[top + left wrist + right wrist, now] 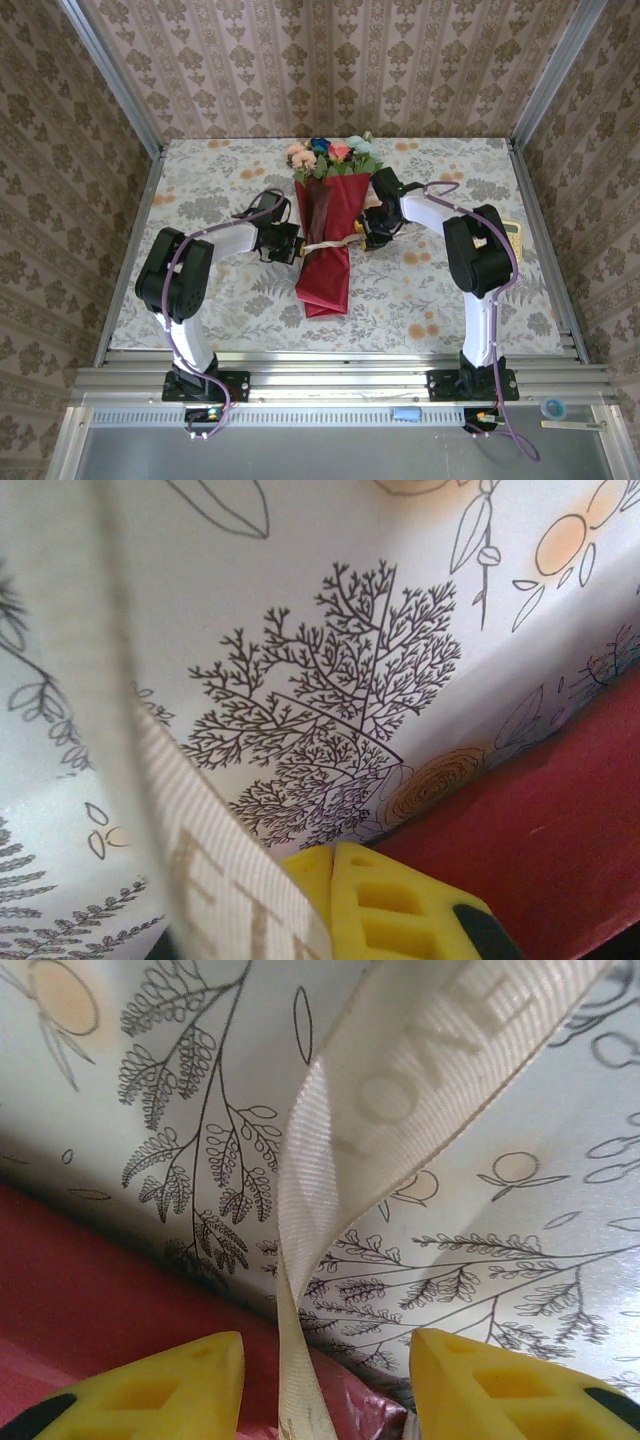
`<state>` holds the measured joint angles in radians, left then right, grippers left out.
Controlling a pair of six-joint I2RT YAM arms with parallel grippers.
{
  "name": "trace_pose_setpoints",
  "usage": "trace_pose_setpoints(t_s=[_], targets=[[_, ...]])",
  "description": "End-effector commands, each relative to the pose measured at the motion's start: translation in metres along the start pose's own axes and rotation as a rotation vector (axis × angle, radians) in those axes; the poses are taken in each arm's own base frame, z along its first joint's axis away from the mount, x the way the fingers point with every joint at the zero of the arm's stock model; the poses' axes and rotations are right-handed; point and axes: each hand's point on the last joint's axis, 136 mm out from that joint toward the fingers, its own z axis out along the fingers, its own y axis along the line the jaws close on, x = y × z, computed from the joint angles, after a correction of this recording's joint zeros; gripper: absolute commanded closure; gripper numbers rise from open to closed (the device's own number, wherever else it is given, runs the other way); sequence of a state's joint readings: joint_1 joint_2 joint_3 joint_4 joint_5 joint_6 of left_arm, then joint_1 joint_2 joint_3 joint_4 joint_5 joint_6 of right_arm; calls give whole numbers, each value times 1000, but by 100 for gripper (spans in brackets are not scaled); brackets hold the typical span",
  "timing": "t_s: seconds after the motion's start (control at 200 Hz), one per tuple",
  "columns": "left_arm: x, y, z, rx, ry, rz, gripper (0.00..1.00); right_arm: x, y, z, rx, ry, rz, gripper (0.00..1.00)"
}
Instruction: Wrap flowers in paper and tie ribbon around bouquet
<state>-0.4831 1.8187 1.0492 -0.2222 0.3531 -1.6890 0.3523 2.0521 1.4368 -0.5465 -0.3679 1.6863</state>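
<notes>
We look down on a patterned tabletop (200, 190) with a bouquet (328, 215) lying along its middle. The flowers (330, 153), pink, red, blue and pale teal with green leaves, point to the far edge. The dark red paper (325, 275) is wrapped around the stems in a cone that narrows toward the arms. A cream ribbon (325, 244) crosses the paper about halfway down its length.

The left end effector (292, 244) sits just beside the left edge of the paper, level with the ribbon. In its wrist view its yellow fingers (400, 910) are pressed together. The ribbon runs up and to the left across the front of one finger. We cannot tell whether it is pinched between them. The red paper fills the lower right corner there, just beside the fingertips.

The right end effector (370, 238) sits at the right edge of the paper, also level with the ribbon. In its wrist view its two yellow fingers (170, 1380) are spread apart. The ribbon rises through the gap between them, twists once, and leaves at the upper right. It shows clear of both fingertips. The red paper lies at the lower left, under and beside the left-hand finger.
</notes>
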Motion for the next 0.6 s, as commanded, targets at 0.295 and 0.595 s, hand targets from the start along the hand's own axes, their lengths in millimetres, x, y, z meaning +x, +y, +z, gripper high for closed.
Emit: trace_pose_setpoints(t_s=[0.295, 0.595], targets=[[-3, -8, -6, 29, -1, 23, 100, -6, -20, 5, 79, -57, -24, 100], [-36, -15, -19, 55, -30, 34, 100, -15, -19, -22, 164, -93, -514, 100]])
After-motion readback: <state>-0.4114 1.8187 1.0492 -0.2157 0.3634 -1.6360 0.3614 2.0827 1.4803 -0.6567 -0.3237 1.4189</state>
